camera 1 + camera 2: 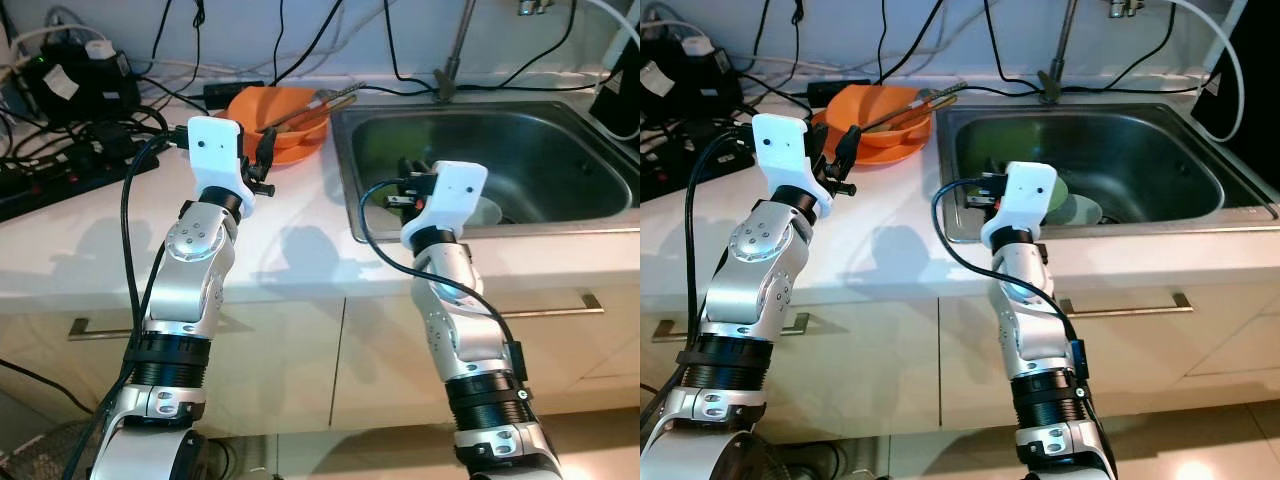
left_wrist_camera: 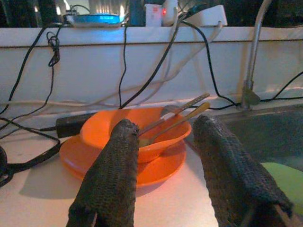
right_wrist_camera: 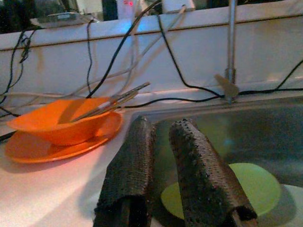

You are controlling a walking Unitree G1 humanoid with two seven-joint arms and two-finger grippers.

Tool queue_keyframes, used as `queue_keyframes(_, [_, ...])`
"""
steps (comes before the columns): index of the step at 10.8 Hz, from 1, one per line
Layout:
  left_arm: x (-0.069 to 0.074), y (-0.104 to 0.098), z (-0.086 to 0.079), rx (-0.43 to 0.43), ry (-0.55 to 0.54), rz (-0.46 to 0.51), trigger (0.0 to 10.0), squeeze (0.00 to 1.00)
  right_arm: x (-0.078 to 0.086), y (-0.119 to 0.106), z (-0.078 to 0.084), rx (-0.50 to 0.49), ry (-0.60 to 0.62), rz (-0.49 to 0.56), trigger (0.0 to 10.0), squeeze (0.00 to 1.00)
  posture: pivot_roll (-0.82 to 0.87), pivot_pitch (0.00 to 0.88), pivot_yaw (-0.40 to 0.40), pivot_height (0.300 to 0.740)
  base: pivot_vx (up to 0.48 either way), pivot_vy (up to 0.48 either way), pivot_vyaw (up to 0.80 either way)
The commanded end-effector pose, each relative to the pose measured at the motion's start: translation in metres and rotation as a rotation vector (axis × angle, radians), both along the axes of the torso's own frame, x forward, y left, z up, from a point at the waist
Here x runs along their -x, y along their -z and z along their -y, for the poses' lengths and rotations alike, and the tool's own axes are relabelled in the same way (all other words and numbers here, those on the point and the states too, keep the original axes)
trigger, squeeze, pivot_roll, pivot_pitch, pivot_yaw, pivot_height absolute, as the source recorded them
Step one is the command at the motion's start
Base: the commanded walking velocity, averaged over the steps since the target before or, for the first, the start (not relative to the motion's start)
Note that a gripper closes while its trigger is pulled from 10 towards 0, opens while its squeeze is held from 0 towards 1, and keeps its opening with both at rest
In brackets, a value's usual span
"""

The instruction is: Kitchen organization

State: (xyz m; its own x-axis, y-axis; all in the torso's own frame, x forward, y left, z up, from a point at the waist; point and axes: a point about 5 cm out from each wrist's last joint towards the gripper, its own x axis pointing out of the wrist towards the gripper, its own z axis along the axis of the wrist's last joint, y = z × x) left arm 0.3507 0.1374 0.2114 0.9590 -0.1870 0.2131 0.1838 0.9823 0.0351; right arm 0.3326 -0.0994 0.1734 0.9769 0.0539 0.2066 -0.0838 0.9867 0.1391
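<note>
An orange bowl (image 1: 290,112) sits on an orange plate (image 2: 94,163) at the back of the white counter, just left of the sink (image 1: 520,150). Two metal utensils (image 2: 182,111) lean in the bowl, handles toward the sink. My left gripper (image 2: 161,127) hovers open just in front of the bowl, with nothing between its fingers (image 2: 118,161). My right gripper (image 3: 163,125) is partly open and empty, hanging over the sink's left front corner. A green plate (image 3: 251,189) lies flat on the sink's bottom, beyond that gripper.
A faucet pipe (image 1: 452,55) rises behind the sink. Power strips and tangled black cables (image 1: 70,100) crowd the counter's back left, and a black adapter (image 2: 71,124) lies behind the plate. Bare counter (image 1: 290,250) lies between my arms. Cabinet drawers with bar handles (image 1: 560,308) are below.
</note>
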Motion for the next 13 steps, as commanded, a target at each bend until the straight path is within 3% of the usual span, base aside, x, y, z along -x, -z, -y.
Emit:
queue_keyframes(1, [-0.0003, -0.0040, 0.0019, -0.009, 0.006, 0.007, 10.0, 0.00, -0.0007, 0.0003, 0.0008, 0.010, 0.002, -0.005, 10.0, 0.00, -0.06, 0.000, 0.009, 0.740, 0.000, 0.000, 0.40])
queue_keyframes(13, [-0.0006, -0.0028, 0.0006, -0.005, -0.005, 0.003, 10.0, 0.00, -0.0006, 0.0025, -0.0023, 0.030, -0.013, -0.008, 10.0, 0.00, -0.06, 0.000, 0.005, 0.740, 0.228, 0.000, 0.09])
